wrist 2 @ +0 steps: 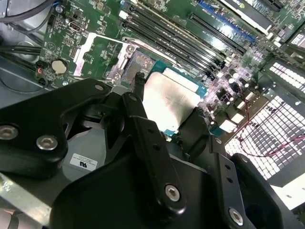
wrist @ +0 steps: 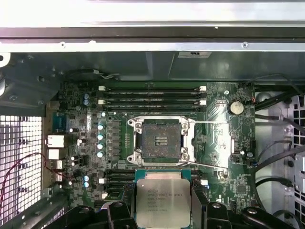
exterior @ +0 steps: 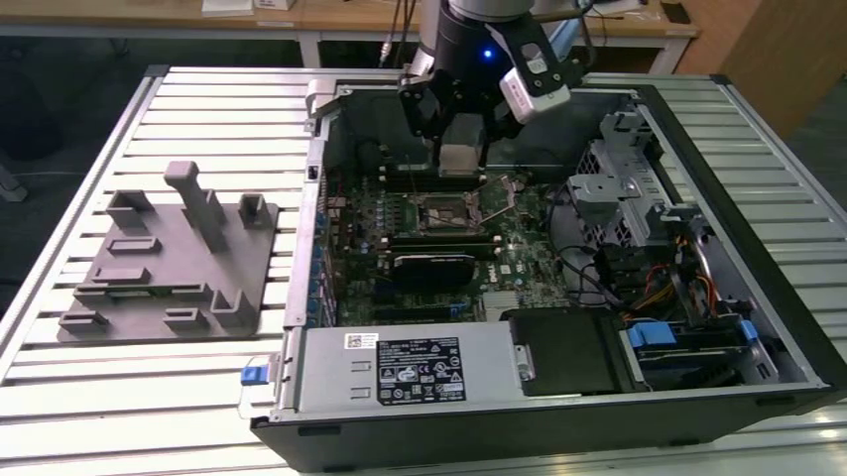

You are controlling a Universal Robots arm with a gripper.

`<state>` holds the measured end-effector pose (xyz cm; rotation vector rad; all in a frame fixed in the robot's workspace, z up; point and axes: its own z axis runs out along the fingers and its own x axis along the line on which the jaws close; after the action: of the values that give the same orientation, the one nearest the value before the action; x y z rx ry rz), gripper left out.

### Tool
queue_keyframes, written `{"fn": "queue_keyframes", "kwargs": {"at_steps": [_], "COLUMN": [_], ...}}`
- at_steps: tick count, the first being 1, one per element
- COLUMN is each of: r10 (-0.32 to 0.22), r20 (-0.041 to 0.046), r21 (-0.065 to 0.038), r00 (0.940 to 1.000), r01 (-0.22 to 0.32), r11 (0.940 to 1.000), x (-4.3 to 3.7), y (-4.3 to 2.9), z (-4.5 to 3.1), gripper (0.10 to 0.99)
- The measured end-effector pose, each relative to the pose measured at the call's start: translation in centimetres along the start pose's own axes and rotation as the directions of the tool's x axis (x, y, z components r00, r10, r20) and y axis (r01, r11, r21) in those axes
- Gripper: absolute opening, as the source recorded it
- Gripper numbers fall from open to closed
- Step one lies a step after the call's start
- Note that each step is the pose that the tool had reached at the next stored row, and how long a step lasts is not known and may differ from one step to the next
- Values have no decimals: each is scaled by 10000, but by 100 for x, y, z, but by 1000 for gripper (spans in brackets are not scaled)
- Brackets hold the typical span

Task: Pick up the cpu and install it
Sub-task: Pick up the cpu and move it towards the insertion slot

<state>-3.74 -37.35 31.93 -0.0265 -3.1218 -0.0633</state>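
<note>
The cpu (wrist: 163,200), a flat square chip with a silver-grey top, is held between my gripper's black fingers (wrist 2: 138,112) and hangs above the motherboard. In the second wrist view the cpu (wrist 2: 169,102) tilts over the green board. My gripper (wrist: 163,212) is shut on it. The open black socket (wrist: 159,140) with its metal frame lies just beyond the chip, with nothing in it, its load plate swung back. In the exterior view my gripper (exterior: 461,159) hovers inside the open computer case, a little behind the socket (exterior: 450,211).
The open computer case (exterior: 741,129) lies on a slatted metal table (exterior: 198,109). Memory slots (wrist: 152,95) run beside the socket. A drive cage (exterior: 622,198) and cables sit at the exterior view's right, a power supply (exterior: 397,367) in front. A grey fixture block (exterior: 173,258) stands at the left.
</note>
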Motion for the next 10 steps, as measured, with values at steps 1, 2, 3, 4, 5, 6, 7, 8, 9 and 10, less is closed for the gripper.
{"fn": "queue_keyframes", "kwargs": {"at_steps": [1, 2, 3, 4, 5, 6, 7, 8, 9, 10], "r10": [0, 0, 0, 0, 1, 2, 2, 1, 1, 1], "r20": [-2, -4, -6, -9, -12, -14, -17, -21, -23, -26], "r21": [0, 0, 0, 0, 1, 1, 2, 3, 3, 3], "r00": [10000, 10000, 10000, 10000, 10000, 10000, 10000, 10000, 10000, 10000], "r01": [0, 0, 0, 0, -1, -2, -2, -1, -1, -1], "r11": [10000, 10000, 10000, 10000, 10000, 10000, 10000, 10000, 10000, 10000], "x": [-2, -4, -6, -8, -11, -14, -17, -22, -25, -29], "y": [5, 11, 17, 22, 27, 32, 38, 43, 50, 59], "z": [9, 17, 26, 35, 43, 53, 62, 72, 82, 93], "gripper": [545, 545, 545, 545, 545, 545, 545, 545, 545, 545]}}
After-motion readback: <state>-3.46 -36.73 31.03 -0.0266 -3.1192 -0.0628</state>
